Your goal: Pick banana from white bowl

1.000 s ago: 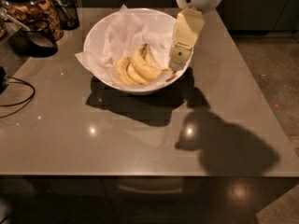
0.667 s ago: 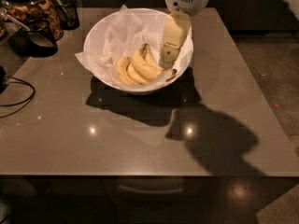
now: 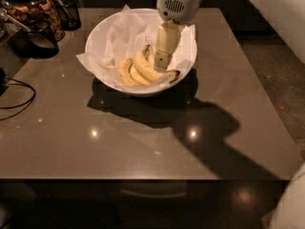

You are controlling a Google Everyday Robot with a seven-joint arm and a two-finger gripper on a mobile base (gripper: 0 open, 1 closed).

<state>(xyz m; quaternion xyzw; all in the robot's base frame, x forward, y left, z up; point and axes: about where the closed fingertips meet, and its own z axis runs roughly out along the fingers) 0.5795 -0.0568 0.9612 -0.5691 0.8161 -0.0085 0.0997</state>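
A large white bowl (image 3: 105, 37) lined with crinkled white paper stands at the back middle of the brown table. Several yellow bananas (image 3: 138, 70) lie in it, toward its front. My gripper (image 3: 161, 67) reaches down from above into the bowl's right half. Its tip is right beside the bananas' right ends, close to or touching them. The arm's white housing (image 3: 180, 3) hangs over the bowl's far right rim.
Dark glass jars (image 3: 35, 6) and a black cup (image 3: 35, 35) stand at the back left. A black cable (image 3: 16, 97) lies at the table's left edge. The table (image 3: 143, 142) ends in front. Floor shows on the right.
The gripper has moved left, from the bowl's right rim into the bowl next to the bananas. Its shadow on the table has moved left too.
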